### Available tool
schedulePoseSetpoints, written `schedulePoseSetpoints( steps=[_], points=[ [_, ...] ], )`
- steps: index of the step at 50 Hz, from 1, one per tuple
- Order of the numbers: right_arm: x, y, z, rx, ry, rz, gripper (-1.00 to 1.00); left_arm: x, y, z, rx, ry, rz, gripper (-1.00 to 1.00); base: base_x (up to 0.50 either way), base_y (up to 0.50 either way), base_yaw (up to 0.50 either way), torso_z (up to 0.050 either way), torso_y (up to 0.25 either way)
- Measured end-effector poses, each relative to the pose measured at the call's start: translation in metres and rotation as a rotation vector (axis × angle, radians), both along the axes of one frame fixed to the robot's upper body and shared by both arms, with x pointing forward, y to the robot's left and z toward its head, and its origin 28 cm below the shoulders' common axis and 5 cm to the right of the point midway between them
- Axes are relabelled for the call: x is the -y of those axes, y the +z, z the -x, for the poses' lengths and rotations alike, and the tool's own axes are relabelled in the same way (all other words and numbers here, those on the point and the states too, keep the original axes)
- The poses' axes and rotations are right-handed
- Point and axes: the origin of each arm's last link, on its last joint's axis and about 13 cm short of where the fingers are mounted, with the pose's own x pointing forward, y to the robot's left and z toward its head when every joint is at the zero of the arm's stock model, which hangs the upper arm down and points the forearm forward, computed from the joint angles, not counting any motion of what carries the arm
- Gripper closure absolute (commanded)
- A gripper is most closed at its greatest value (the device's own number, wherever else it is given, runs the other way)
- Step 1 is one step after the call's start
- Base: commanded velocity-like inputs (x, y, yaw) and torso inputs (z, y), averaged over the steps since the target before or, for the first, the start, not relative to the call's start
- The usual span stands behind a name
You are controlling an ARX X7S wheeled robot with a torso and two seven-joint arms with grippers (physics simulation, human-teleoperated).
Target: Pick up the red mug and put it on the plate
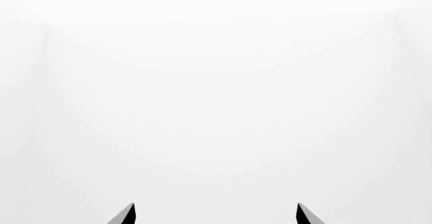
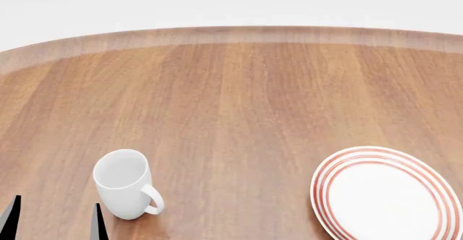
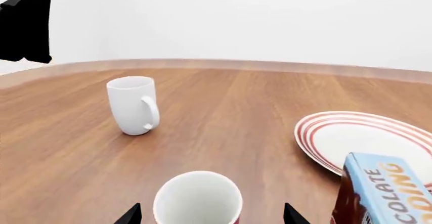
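I have a broad wooden table (image 2: pixel 239 99) under me, its far edge curving across the head view against a blank white room. The plate (image 2: pixel 387 194) sits on it at the right, white with red rings at the rim, partly cut off by the edge of the head view. A white mug (image 2: pixel 124 183) stands upright at the left, handle turned toward the plate, well apart from it.

The red mug (image 3: pixel 198 199) shows only in the right wrist view. I see its white inside and a sliver of red at the rim, upright on the table. It lies nearer that camera than both the white mug and the plate, and is not on the plate. Just beside it stands a blue and brown box (image 3: pixel 381 191), in front of the plate's near edge.

My right gripper (image 3: pixel 211 215) is spread wide, one dark fingertip on either side of the red mug, neither touching it.

My left gripper (image 2: pixel 54 218) is spread too, holding nothing, just beside the white mug. Its wrist camera sees only white.
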Motion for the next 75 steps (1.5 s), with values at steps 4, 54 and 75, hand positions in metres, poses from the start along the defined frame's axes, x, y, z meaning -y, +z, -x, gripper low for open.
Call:
schedulePoseSetpoints(
  steps=[4, 54, 75],
  points=[
    [-0.001, -0.002, 0.001, -0.005, 0.004, 0.001, -1.00, 0.000, 0.000, 0.000, 0.000, 0.000, 0.000, -1.00, 0.00, 0.00, 0.00, 0.000, 0.000],
    [0.003, -0.029, 0.005, -0.061, 0.002, -0.012, -1.00, 0.000, 0.000, 0.000, 0.001, -0.004, -0.001, -1.00, 0.00, 0.00, 0.00, 0.000, 0.000],
    [0.003, -0.040, 0.007, -0.075, 0.011, -0.025, -1.00, 0.000, 0.000, 0.000, 0.001, -0.005, -0.003, -1.00, 0.00, 0.00, 0.00, 0.000, 0.000]
  ],
)
